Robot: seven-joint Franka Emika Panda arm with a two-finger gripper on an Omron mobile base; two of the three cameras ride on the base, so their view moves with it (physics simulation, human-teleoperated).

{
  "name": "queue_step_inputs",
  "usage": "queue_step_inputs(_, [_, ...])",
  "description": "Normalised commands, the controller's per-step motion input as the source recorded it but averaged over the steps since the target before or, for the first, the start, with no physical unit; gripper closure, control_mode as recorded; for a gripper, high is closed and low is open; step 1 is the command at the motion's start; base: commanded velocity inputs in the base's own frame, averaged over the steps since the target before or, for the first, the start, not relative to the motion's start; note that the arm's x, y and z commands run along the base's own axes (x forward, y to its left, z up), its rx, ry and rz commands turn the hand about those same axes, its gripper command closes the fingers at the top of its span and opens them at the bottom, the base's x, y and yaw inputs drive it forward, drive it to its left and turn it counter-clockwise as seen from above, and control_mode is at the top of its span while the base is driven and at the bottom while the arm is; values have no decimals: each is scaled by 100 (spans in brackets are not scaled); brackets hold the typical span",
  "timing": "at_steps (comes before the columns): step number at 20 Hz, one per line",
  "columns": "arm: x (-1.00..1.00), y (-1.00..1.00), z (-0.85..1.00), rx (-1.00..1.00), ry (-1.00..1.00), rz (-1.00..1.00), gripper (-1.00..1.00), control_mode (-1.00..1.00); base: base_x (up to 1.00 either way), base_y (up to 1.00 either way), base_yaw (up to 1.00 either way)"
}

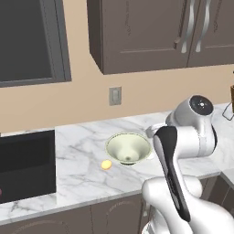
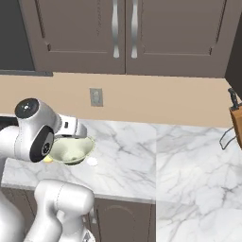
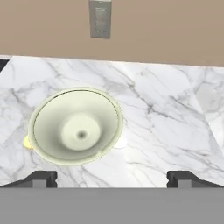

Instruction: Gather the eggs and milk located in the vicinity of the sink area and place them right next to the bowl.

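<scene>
- Marble surface (image 1: 77,155) carries the bowl (image 1: 128,148), upright.
- Yellow-orange egg (image 1: 106,164) lies just beside the bowl, on the side toward the black sink (image 1: 27,164).
- Pincer (image 3: 112,178) hangs above the bowl, fingers spread wide and holding nothing.

Egg (image 3: 27,142): mostly hidden behind the bowl (image 3: 76,127) rim in the hand view. Sink (image 1: 27,164): cut off by the left frame edge. Knife block (image 2: 236,124): cropped at the right edge.

White marble counter (image 1: 82,151) under dark brown wall cabinets (image 2: 127,33). Grey wall outlet (image 1: 115,96) on beige backsplash. Knife block (image 2: 235,120) far right.
</scene>
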Motion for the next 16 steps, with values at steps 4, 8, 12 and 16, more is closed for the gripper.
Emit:
queue_step_inputs(4, [-22,9,14,0,-4,-6,-100,-100,0,0,0])
queue_step_inputs(8, [0,0,0,0,0,0,-100,-100,0,0,0])
queue_step_inputs(12, [0,0,0,0,0,0,-100,100,-3,0,0])
queue_step_inputs(16, [0,0,0,0,0,0,-100,100,-93,50,7])
